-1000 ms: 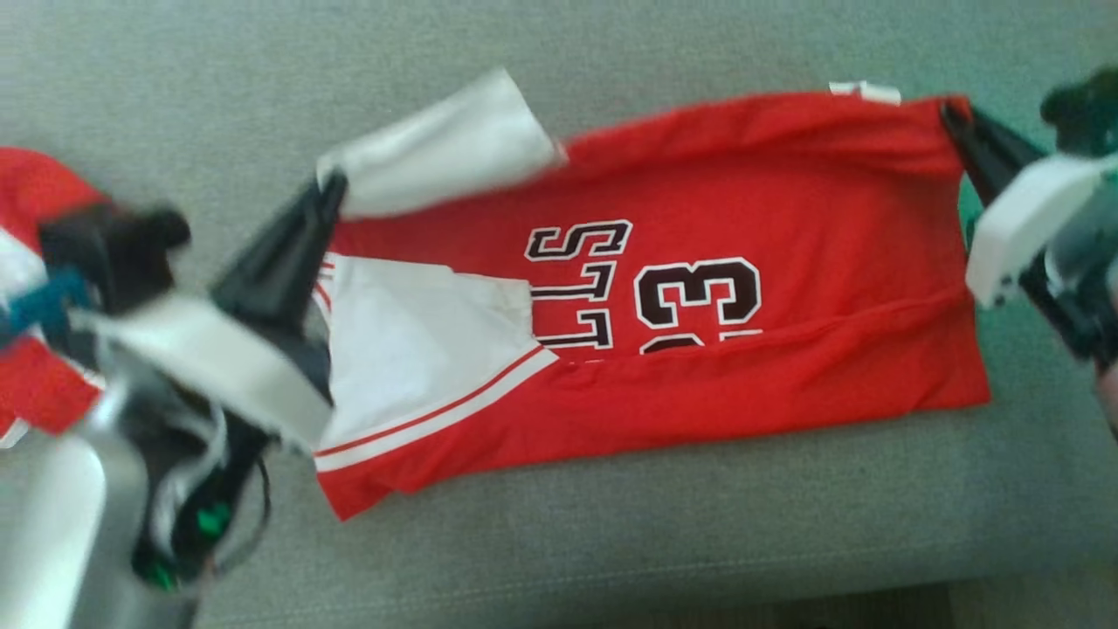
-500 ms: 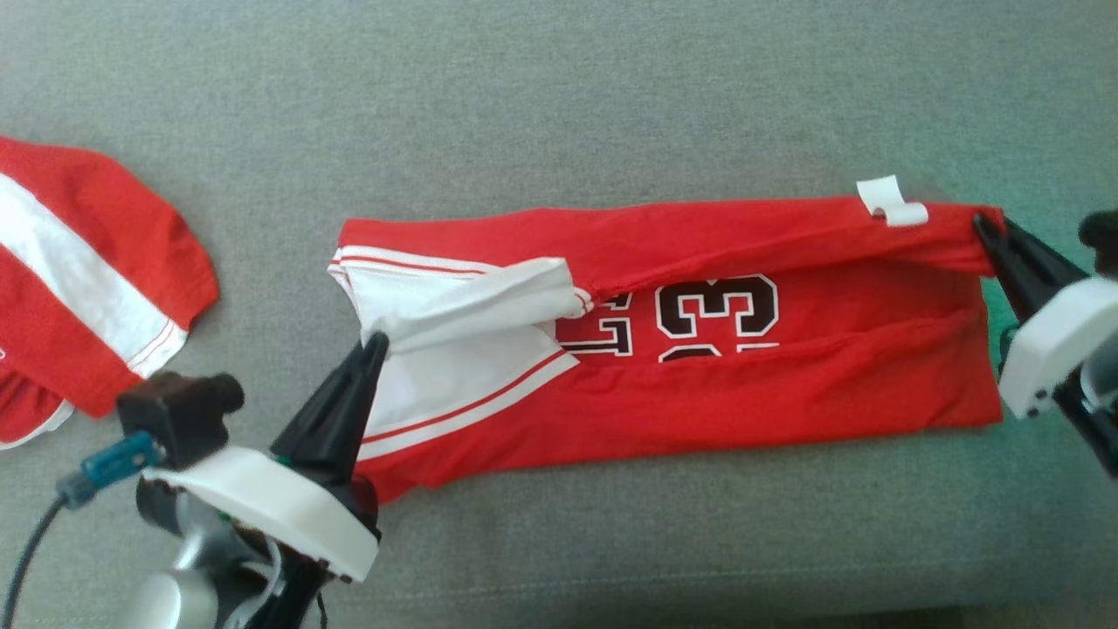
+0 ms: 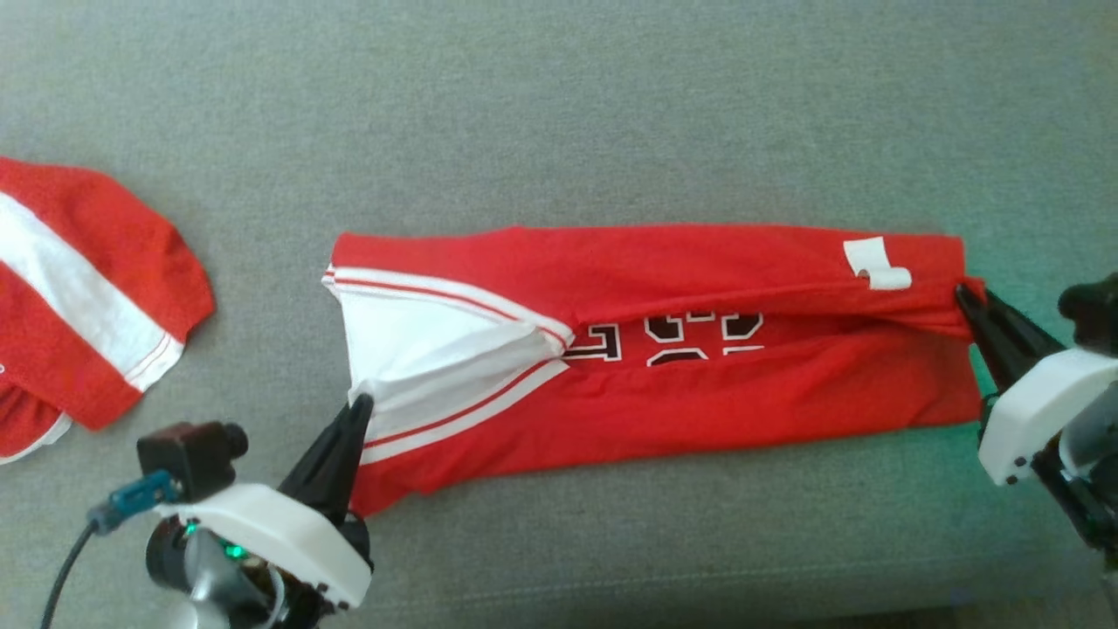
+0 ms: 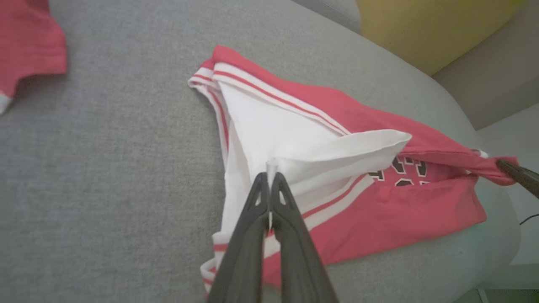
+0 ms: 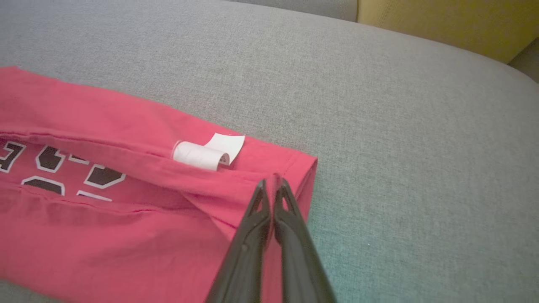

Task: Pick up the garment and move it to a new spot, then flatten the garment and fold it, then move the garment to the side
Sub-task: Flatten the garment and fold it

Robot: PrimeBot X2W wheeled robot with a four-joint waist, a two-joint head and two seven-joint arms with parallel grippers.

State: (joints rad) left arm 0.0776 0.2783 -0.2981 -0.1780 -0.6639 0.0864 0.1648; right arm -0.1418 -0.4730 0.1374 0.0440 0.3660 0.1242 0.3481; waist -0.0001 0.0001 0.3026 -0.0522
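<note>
1. The red basketball jersey with white side panels and black block numerals [image 3: 681, 402] lies lengthwise across the grey woven cushion [image 3: 559, 114], in the middle of the head view.
2. Change: over the last second we have drawn the jersey's far long edge toward us. The flap was lifted well clear of the print; now it lies over it, and only a thin strip of numerals shows.
3. The left gripper [image 3: 360, 404] is clenched on the white panel fabric; the wrist view shows cloth pinched between its tips [image 4: 269, 179].
4. The right gripper [image 3: 962, 295] is clamped on the red hem corner [image 5: 274, 182], just beside the curled white care label [image 3: 876, 264].
5. A second red-and-white garment [image 3: 87, 288] sits well apart at the left.
6. Judgement: the lengthwise fold is nearly laid. Both ends need lowering and letting go before any crosswise fold or shift aside.
</note>
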